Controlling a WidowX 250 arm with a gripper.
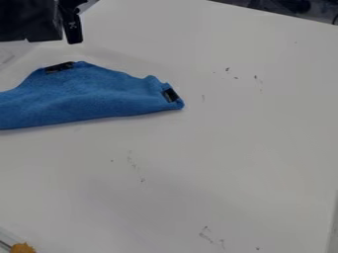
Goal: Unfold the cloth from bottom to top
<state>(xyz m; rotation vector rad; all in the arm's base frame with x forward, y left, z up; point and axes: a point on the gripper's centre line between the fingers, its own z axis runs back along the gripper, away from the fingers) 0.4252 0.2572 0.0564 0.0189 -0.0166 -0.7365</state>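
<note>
The blue cloth [86,99] lies bunched on the table [231,148], at left. It is probably light and limp, so better to pinch one layer near the right dark label [170,95]. Whether the gripper [71,29] is open, I cannot tell.

1. The table [224,143] is viewed from above by 1 fixed camera, with the lens angled down at a slant.
2. The view is faced across the tabletop, with the far edge crossed between 12 and 2 o'clock and sloping down toward 2 o'clock. A strip beyond that edge is also taken in.
3. The camera is set near enough for most of the frame to be taken up by the tabletop. The blue cloth [92,96], at 10 o'clock, is cut by the left border.
4. Another table border is caught at 4 o'clock.
</note>
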